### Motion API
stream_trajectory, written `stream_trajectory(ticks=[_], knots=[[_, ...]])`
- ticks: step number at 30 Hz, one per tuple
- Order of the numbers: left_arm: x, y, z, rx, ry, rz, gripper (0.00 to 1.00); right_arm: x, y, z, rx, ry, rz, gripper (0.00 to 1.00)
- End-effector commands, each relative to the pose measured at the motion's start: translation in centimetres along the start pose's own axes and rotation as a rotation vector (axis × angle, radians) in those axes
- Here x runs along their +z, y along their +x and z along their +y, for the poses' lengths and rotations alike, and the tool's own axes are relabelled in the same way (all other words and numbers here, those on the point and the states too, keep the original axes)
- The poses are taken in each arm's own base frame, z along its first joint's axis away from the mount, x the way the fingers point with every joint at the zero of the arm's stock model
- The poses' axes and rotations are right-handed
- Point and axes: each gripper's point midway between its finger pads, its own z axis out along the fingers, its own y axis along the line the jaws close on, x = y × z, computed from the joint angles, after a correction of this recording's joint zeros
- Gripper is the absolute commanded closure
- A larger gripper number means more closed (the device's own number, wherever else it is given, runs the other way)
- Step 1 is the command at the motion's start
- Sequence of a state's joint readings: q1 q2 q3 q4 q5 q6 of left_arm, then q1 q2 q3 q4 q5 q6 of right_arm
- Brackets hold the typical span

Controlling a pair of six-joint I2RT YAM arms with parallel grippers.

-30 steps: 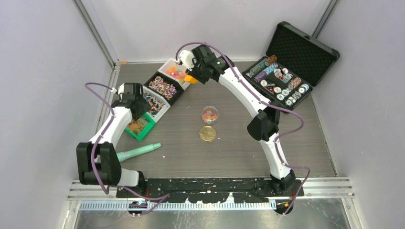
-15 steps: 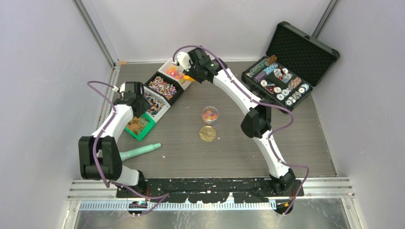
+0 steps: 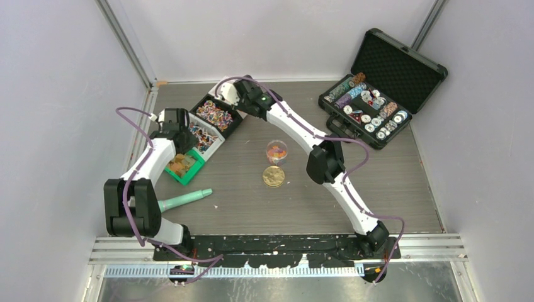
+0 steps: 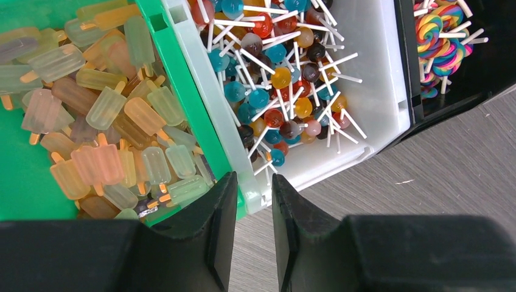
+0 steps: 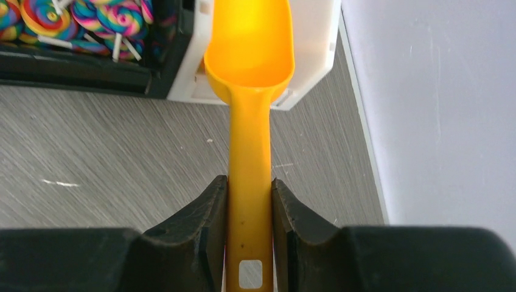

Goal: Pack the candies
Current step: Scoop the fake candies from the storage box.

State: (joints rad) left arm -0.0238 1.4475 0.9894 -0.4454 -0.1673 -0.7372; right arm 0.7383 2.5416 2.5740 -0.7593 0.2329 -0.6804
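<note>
Bin row: green bin and white bin are touching, leaving no gap.
Back corner: right gripper with orange scoop is hanging beside the back wall.
Centre: jar and gold disc are sitting close together.
Right: bare table is lying open before the case.

the right gripper swings left along the bins — the orange scoop it clamps now hides under the arm from above. the left gripper edges back a little — over the green bin wall.
</note>
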Motion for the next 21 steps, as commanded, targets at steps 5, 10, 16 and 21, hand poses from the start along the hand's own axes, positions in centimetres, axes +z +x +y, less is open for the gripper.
stream_trajectory(ticks=[5,10,16,21], knots=[[0.9,1.2,0.0,0.013,0.023,0.043,0.74,0.8,-3.0,-0.7,-0.055,0.106,-0.069,1.0],[1.0,1.5,-0.1,0.015,0.027,0.052,0.75,2.3,-4.3,0.1,-0.021,0.105,-0.139,1.0],[1.1,1.5,-0.2,0.018,0.03,0.058,0.76,3.8,-5.1,1.0,0.021,0.101,-0.185,1.0],[1.1,1.6,-0.2,0.016,0.036,0.062,0.77,4.4,-5.6,1.4,0.073,0.095,-0.23,1.0]])
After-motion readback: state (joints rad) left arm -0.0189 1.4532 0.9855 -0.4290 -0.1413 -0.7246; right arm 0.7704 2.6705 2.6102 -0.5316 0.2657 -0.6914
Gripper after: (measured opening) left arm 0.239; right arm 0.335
